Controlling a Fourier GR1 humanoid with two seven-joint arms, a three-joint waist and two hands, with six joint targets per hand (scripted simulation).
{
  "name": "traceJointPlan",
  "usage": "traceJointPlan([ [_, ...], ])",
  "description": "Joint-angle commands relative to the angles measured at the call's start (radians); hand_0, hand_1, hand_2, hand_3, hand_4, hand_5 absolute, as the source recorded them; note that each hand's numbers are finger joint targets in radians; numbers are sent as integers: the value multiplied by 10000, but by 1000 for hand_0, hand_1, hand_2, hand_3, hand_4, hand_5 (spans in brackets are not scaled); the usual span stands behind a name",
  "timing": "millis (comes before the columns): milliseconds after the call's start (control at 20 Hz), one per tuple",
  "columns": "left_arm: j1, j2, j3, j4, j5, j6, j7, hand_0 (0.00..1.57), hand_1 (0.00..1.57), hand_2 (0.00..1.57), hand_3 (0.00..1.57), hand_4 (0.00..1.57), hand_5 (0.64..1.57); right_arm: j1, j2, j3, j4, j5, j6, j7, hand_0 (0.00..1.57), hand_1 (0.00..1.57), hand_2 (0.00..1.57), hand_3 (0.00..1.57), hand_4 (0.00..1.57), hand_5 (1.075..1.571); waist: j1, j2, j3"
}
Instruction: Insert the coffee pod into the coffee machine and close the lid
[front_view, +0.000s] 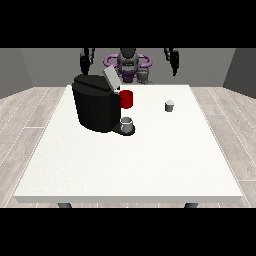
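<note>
I stand in a plain, bare room that reads as a test space more than a home: grey walls (40, 65) close in behind me, and pale wood-look floor planks (30, 110) run beneath a large white rectangular worktop (130, 160). A bulky black coffee machine (95, 107) on it gives a faint kitchen touch.

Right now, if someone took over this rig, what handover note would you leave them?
Hands: the hand at the view's left and the hand at the view's right both hang raised behind the table, holding nothing.
Things: pod stands on the table, apart from the machine. Machine lid is up. A cup sits on its tray; the red pod holder is under the lid.
Done: nothing.
Left: pick the pod, insert it, close the lid.
</note>
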Motion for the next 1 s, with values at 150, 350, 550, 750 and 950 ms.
traceJointPlan([
  [150, -94, 615, 516, -247, 1325, -1539, -119, 0, 0, 0, 0, 661, 1571, 212, -53, -417, 315, -340, 244, -660, 0, 0, 0, 0, 328, 1571, -54, 85, -376],
  [350, -81, 821, 399, 530, 647, -1604, -1099, 0, 0, 0, 0, 617, 1571, 402, 651, -390, -105, -487, -170, -1494, 0, 0, 0, 0, 330, 1571, -699, 238, -376],
  [550, -649, 1510, 601, 1127, -121, -1608, -1118, 0, 0, 0, 0, 450, 1571, -318, 584, -611, 245, -474, -219, -1762, 0, 0, 0, 0, 346, 1571, -612, 995, -376],
  [750, -1277, 2441, 1057, 1876, -663, -1671, -915, 0, 0, 0, 0, 0, 1571, -299, 487, -181, -81, -231, -51, -1339, 0, 0, 0, 0, 367, 1571, -1038, 1138, -379],
  [950, -1407, 2903, 967, 2955, -1472, -1657, -1752, 0, 0, 0, 0, 0, 1571, -210, 817, 37, 22, -263, -95, -2284, 0, 0, 0, 0, 232, 1571, -1257, 1699, -378],
])
